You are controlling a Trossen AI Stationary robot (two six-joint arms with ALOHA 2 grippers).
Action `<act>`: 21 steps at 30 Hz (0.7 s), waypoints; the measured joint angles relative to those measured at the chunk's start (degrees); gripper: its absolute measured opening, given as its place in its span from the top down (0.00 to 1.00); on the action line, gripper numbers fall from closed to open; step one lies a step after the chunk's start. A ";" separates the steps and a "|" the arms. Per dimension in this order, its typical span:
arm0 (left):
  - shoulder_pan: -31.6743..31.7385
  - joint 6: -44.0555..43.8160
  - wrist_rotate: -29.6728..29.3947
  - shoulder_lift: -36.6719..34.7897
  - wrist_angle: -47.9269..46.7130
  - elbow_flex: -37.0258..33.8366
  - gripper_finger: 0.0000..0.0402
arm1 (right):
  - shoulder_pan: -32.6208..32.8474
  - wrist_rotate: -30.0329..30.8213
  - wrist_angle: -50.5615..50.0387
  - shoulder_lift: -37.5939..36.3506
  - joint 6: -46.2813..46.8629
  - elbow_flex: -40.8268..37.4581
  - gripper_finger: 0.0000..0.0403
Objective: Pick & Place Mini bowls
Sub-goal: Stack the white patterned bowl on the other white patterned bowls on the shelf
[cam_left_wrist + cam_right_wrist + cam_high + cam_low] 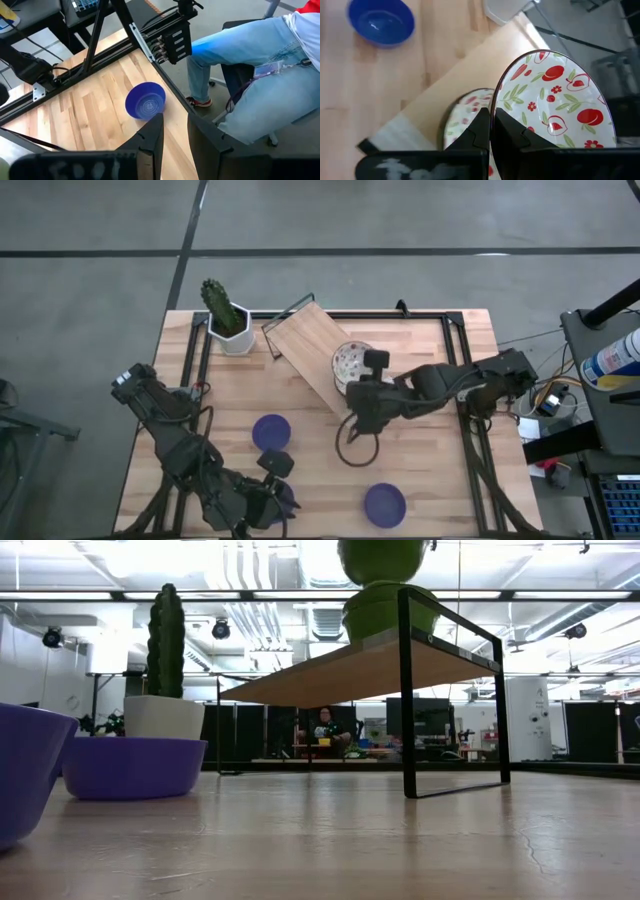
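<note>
My right gripper hangs over the wooden shelf, shut on a cream bowl with red-and-green pattern. A second patterned bowl sits on the shelf board just below it. In the low view the two show one above the other. One blue bowl rests on the table left of the shelf and another near the near edge. A third blue bowl lies partly under my left arm. My left gripper is open and hovers near the near edge. My right gripper pinches the patterned bowl by its rim, one finger on the outer wall and one finger on the patterned inside. The bowl is lifted clear and held roughly level above the bowl on the shelf.
A white pot with a green cactus stands at the far left corner. The shelf's black metal frame rises from the table. A dark cable loop hangs from the right gripper. A seated person's legs show past the table edge.
</note>
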 joint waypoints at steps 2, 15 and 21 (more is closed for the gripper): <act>-0.04 0.00 -0.01 0.00 -0.02 0.00 0.78 | -0.07 -1.50 3.24 -1.81 -0.59 -3.29 0.98; -0.09 0.17 0.00 0.00 -0.02 -0.04 0.78 | -1.97 -7.81 19.34 -12.22 -1.87 -21.75 0.98; -0.09 0.19 0.00 0.00 -0.02 -0.04 0.78 | -3.18 -7.78 21.18 -11.52 -2.32 -24.81 0.98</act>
